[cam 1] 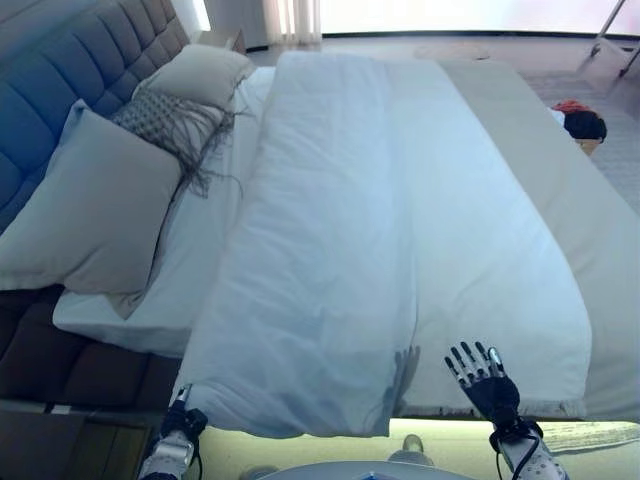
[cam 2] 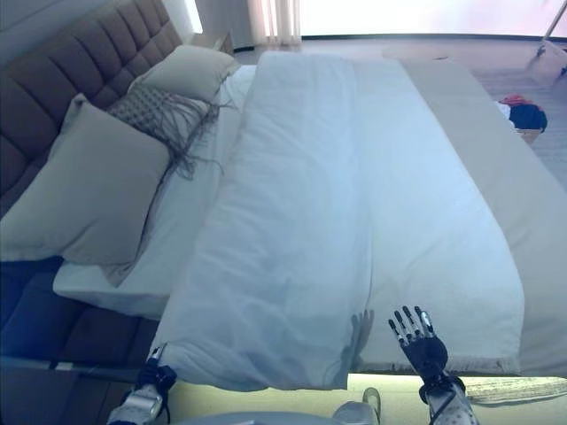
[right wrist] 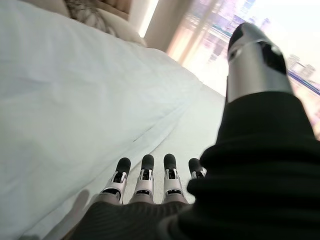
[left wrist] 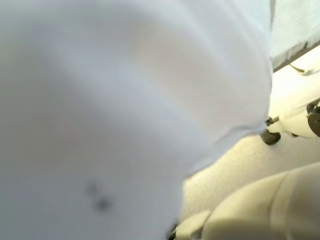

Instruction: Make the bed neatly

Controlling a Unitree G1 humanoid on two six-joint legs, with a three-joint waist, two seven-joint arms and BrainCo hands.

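A white duvet (cam 1: 340, 230) lies along the bed, doubled over on its left half, with its near edge hanging over the bed's side. My left hand (cam 1: 184, 416) reaches up under the duvet's near left corner; its wrist view shows mostly white cloth (left wrist: 125, 110) up close. My right hand (cam 1: 484, 378) is open, fingers (right wrist: 144, 176) straight, palm up over the duvet's near right edge. It holds nothing.
A large pillow (cam 1: 90, 210), a fringed cushion (cam 1: 170, 120) and a second pillow (cam 1: 205, 72) lean on the tufted headboard (cam 1: 60, 60) at the left. The beige bed cover (cam 1: 590, 220) shows bare on the right. A basket of clothes (cam 1: 582, 125) stands on the floor beyond.
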